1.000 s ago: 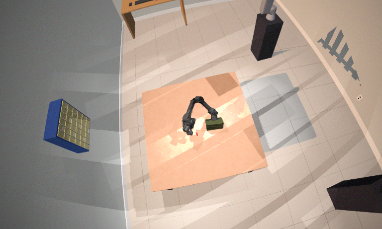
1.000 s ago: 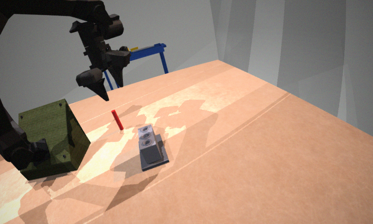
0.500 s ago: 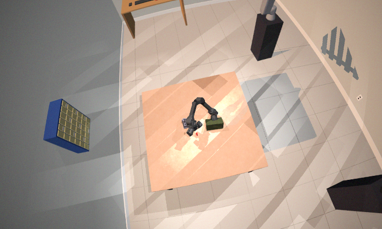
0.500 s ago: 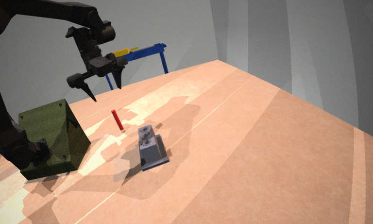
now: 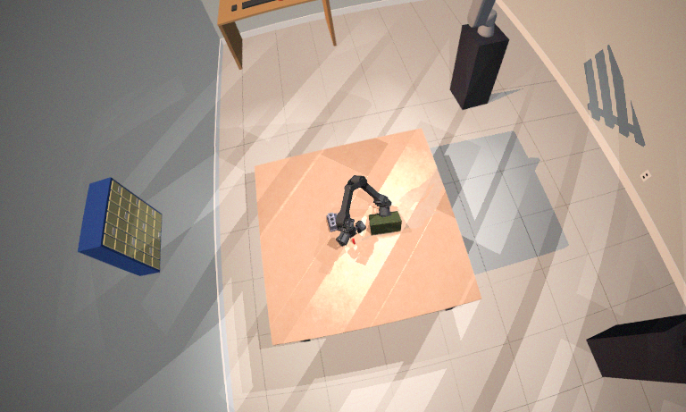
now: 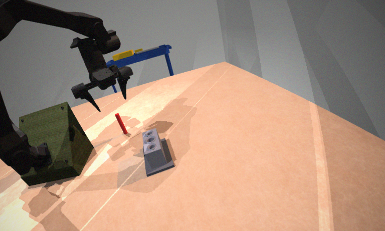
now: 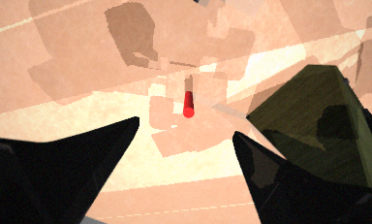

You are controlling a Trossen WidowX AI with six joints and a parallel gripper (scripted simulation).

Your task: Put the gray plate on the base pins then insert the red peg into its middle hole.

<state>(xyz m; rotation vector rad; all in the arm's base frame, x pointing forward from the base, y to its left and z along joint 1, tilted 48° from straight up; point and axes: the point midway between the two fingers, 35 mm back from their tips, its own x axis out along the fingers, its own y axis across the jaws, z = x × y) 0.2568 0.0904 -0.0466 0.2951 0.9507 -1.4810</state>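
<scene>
My gripper (image 5: 352,234) (image 6: 112,105) (image 7: 187,128) hangs above the table (image 5: 303,296) (image 6: 241,160) (image 7: 170,200), fingers wide apart, nothing between them. Red peg (image 5: 353,240) (image 6: 121,124) (image 7: 188,104): below the fingertips, out in the middle part of the table, away from all four edges. It looks upright, round end up, long axis roughly in line with a downward approach. In the wrist view its top sits sideways between the two fingertips, slightly above the line joining them, so I judge a small shift that way, then straight down, fingers closing from either side. Only one arm (image 5: 345,200) (image 6: 59,17), so no choice of hand. Next out, toward the top view's left table edge: gray plate (image 5: 331,219) (image 6: 154,157), three holes facing up, on the darker base (image 6: 168,153). Plate looks seated; pins hidden, can't confirm fully flat. On the peg's other side, toward the right table edge, is the green block (image 5: 385,222) (image 6: 45,141) (image 7: 310,103), near enough to mind on descent. My call: plate step done, peg pickup is the step in hand, insertion remains. Risk: coming down off-centre, a finger could clip the peg's top and tip it over.
</scene>
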